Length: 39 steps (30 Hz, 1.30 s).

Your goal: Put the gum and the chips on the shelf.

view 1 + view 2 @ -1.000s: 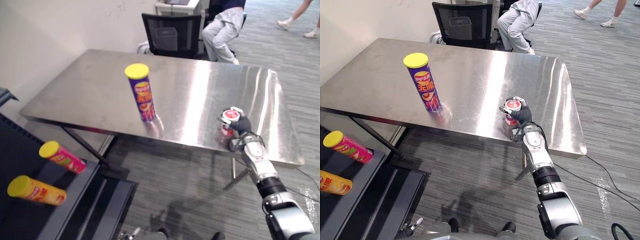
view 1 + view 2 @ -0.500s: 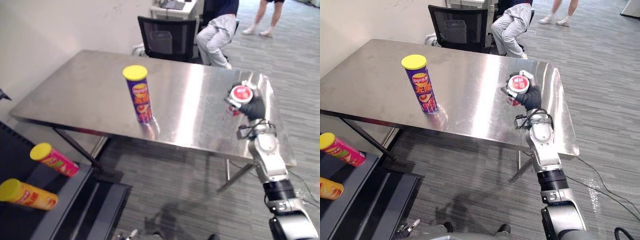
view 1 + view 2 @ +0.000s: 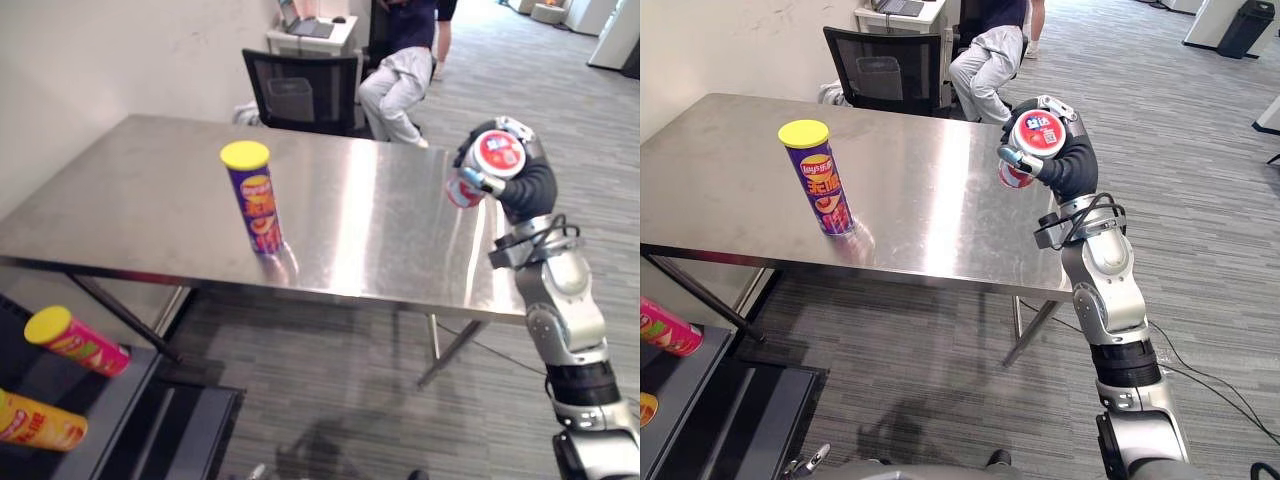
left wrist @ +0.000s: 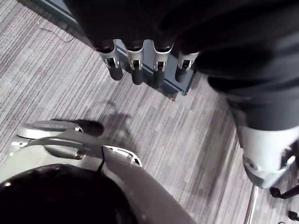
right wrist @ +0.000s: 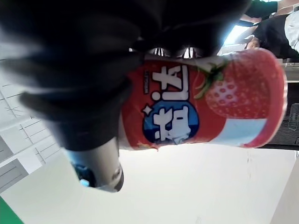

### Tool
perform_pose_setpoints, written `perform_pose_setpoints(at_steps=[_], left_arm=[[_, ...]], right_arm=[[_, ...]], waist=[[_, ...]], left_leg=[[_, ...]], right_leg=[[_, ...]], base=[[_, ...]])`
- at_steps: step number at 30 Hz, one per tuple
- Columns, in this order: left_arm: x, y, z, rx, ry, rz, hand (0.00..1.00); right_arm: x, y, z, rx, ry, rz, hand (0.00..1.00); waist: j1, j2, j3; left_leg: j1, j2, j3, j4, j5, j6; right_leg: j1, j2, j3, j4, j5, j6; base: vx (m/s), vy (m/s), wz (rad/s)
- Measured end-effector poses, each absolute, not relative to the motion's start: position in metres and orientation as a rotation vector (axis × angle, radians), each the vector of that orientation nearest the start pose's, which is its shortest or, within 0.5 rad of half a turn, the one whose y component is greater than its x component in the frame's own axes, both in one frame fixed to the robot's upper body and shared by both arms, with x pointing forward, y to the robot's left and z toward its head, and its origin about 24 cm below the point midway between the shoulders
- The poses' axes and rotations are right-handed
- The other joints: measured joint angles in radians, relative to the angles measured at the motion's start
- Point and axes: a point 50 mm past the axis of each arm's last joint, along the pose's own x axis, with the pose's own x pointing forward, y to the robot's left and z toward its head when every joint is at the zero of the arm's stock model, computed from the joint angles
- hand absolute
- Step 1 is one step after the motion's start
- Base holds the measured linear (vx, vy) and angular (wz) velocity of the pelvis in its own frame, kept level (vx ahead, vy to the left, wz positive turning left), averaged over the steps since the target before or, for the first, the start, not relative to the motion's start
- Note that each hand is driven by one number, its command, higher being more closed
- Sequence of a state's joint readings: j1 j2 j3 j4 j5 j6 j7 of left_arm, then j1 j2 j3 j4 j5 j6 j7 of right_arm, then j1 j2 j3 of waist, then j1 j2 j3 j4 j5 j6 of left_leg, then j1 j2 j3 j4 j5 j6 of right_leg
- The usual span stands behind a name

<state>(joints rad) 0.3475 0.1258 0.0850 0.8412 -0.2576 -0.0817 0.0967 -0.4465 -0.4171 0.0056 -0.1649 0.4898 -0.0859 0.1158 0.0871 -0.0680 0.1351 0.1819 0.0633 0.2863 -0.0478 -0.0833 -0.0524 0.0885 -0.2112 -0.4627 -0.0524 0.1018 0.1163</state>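
Note:
My right hand (image 3: 528,188) is raised above the right end of the steel table (image 3: 130,200), shut on the gum (image 3: 487,162). The gum is a small red tub with a strawberry print (image 5: 205,107), tilted on its side in my fingers. The chips (image 3: 253,198), a purple can with a yellow lid, stand upright near the middle of the table, well to the left of that hand. The dark shelf (image 3: 130,395) lies low at the left. My left hand (image 4: 135,65) hangs over the carpet with straight fingers and holds nothing.
A pink can (image 3: 76,340) and an orange can (image 3: 38,424), both yellow-lidded, stand on the shelf. A black office chair (image 3: 298,92) stands at the table's far side, with a seated person (image 3: 395,80) beside it. Grey carpet runs under and right of the table.
My right hand has lifted the gum off the table's front right corner and carried it upward and away from me. The chips have stayed put; the camera has shifted.

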Motion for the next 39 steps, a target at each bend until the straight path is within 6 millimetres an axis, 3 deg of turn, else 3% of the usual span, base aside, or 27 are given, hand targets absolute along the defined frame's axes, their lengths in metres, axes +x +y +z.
perform_pose_setpoints(at_steps=[5, 10, 15, 18, 21, 24, 25, 26, 27, 28, 29, 30, 31, 32, 33, 34, 36, 39], left_arm=[[0.035, 0.224, -0.152, -0.092, 1.063, 0.462, 0.0], [0.034, 0.224, -0.152, -0.094, 1.068, 0.469, 0.0], [0.035, 0.225, -0.154, -0.088, 1.083, 0.474, 0.0], [0.042, 0.226, -0.154, -0.105, 1.072, 0.517, 0.0], [0.043, 0.222, -0.153, -0.202, 1.045, 0.613, 0.0], [0.05, 0.215, -0.151, -0.264, 0.991, 0.629, 0.0], [0.056, 0.213, -0.15, -0.274, 0.966, 0.624, 0.0], [0.061, 0.212, -0.151, -0.275, 0.966, 0.61, 0.0], [0.064, 0.215, -0.151, -0.273, 0.959, 0.613, 0.0], [0.065, 0.214, -0.152, -0.279, 0.963, 0.62, 0.0], [0.06, 0.212, -0.153, -0.278, 0.978, 0.623, 0.0], [0.053, 0.199, -0.156, -0.309, 1.003, 0.621, 0.0], [0.052, 0.2, -0.155, -0.3, 1.004, 0.619, 0.0], [0.051, 0.21, -0.154, -0.279, 0.999, 0.632, 0.0], [0.048, 0.208, -0.155, -0.281, 1.015, 0.635, 0.0], [0.044, 0.207, -0.156, -0.29, 1.023, 0.646, 0.0], [0.04, 0.207, -0.158, -0.289, 1.039, 0.654, 0.0], [0.038, 0.206, -0.159, -0.281, 1.053, 0.646, 0.0]], right_arm=[[0.29, -0.171, 0.217, 0.035, -0.644, 0.33, 1.0], [0.288, -0.175, 0.201, 0.038, -0.577, 0.311, 1.0], [0.285, -0.186, 0.188, 0.047, -0.53, 0.254, 1.0], [0.284, -0.189, 0.191, 0.048, -0.548, 0.243, 1.0], [0.283, -0.173, 0.203, 0.071, -0.605, 0.343, 1.0], [0.297, -0.164, 0.23, 0.022, -0.694, 0.407, 1.0], [0.3, -0.168, 0.24, -0.001, -0.724, 0.395, 1.0], [0.299, -0.177, 0.249, -0.002, -0.77, 0.356, 1.0], [0.297, -0.184, 0.255, -0.009, -0.799, 0.327, 1.0], [0.296, -0.197, 0.257, -0.01, -0.809, 0.266, 1.0], [0.294, -0.203, 0.256, -0.011, -0.805, 0.234, 1.0], [0.285, -0.222, 0.253, -0.045, -0.797, 0.158, 1.0], [0.281, -0.229, 0.251, -0.054, -0.795, 0.131, 1.0], [0.276, -0.235, 0.249, -0.059, -0.795, 0.104, 1.0], [0.275, -0.237, 0.243, -0.049, -0.782, 0.09, 1.0], [0.275, -0.237, 0.239, -0.038, -0.768, 0.086, 1.0], [0.275, -0.238, 0.222, -0.005, -0.72, 0.07, 1.0], [0.276, -0.236, 0.216, 0.03, -0.71, 0.049, 1.0]], waist=[[-0.003, -0.002, -0.01], [-0.003, 0.001, -0.012], [-0.019, 0.001, -0.008], [-0.023, -0.001, 0.01], [-0.014, 0.025, 0.022], [-0.001, 0.056, 0.043], [0.001, 0.065, 0.048], [-0.001, 0.05, 0.049], [-0.013, 0.048, 0.066], [-0.025, 0.05, 0.087], [-0.03, 0.062, 0.086], [-0.044, 0.105, 0.076], [-0.05, 0.099, 0.072], [-0.06, 0.069, 0.06], [-0.048, 0.074, 0.06], [-0.049, 0.076, 0.06], [-0.057, 0.079, 0.058], [-0.058, 0.085, 0.055]], left_leg=[[0.002, 0.0, 0.004, -0.001, 0.0, 0.0], [0.014, 0.002, 0.023, 0.003, -0.006, -0.005], [-0.064, 0.023, 0.028, 0.179, -0.096, -0.001], [-0.077, 0.02, 0.001, 0.217, -0.103, -0.001], [-0.154, 0.055, -0.068, 0.226, -0.075, -0.016], [-0.242, 0.073, -0.138, 0.2, -0.011, -0.035], [-0.233, 0.084, -0.113, 0.131, 0.011, 0.021], [-0.217, 0.121, 0.107, 0.074, -0.03, 0.142], [-0.242, 0.146, 0.203, 0.167, -0.037, 0.158], [-0.27, 0.192, 0.335, 0.402, -0.03, 0.168], [-0.266, 0.206, 0.382, 0.478, -0.007, 0.183], [-0.25, 0.196, 0.422, 0.465, 0.093, 0.192], [-0.244, 0.163, 0.416, 0.391, 0.127, 0.186], [-0.225, 0.098, 0.392, 0.282, 0.163, 0.159], [-0.218, 0.13, 0.432, 0.367, 0.087, 0.127], [-0.206, 0.136, 0.443, 0.37, 0.074, 0.101], [-0.118, 0.131, 0.439, 0.279, 0.076, 0.018], [-0.035, 0.112, 0.419, 0.135, 0.086, -0.048]], right_leg=[[0.0, 0.001, 0.005, -0.002, 0.0, 0.0], [0.0, 0.003, 0.023, 0.005, -0.001, -0.001], [-0.086, -0.042, 0.036, 0.206, -0.106, -0.013], [-0.103, -0.069, 0.024, 0.289, -0.15, -0.013], [-0.113, -0.032, 0.001, 0.258, -0.158, -0.019], [-0.156, 0.016, -0.038, 0.272, -0.197, -0.082], [-0.154, 0.025, -0.075, 0.261, -0.202, -0.097], [-0.135, -0.004, -0.186, 0.209, -0.195, -0.121], [-0.125, -0.029, -0.244, 0.218, -0.197, -0.129], [-0.117, -0.088, -0.329, 0.292, -0.224, -0.134], [-0.112, -0.11, -0.372, 0.334, -0.24, -0.135], [-0.093, -0.144, -0.442, 0.418, -0.272, -0.131], [-0.092, -0.156, -0.445, 0.413, -0.285, -0.125], [-0.089, -0.169, -0.467, 0.356, -0.308, -0.104], [-0.089, -0.165, -0.519, 0.365, -0.302, -0.109], [-0.092, -0.164, -0.534, 0.375, -0.302, -0.11], [-0.105, -0.159, -0.58, 0.4, -0.305, -0.115], [-0.122, -0.172, -0.609, 0.459, -0.307, -0.117]], base=[[0.01, 0.001, -0.01], [-0.01, 0.004, -0.09], [-0.02, 0.013, -0.03], [-0.04, -0.05, 0.31], [-0.11, -0.142, 0.54], [-0.11, -0.186, 0.82], [-0.07, -0.202, 1.52], [-0.03, -0.182, 1.77], [0.01, -0.161, 2.28], [0.0, -0.118, 1.76], [-0.04, -0.16, 2.37], [-0.06, -0.091, 1.97], [-0.12, -0.047, 2.4], [-0.14, -0.077, 1.68], [-0.11, -0.082, 1.44], [-0.08, -0.102, 1.1], [-0.12, 0.034, 0.99], [-0.15, 0.184, 0.6]])
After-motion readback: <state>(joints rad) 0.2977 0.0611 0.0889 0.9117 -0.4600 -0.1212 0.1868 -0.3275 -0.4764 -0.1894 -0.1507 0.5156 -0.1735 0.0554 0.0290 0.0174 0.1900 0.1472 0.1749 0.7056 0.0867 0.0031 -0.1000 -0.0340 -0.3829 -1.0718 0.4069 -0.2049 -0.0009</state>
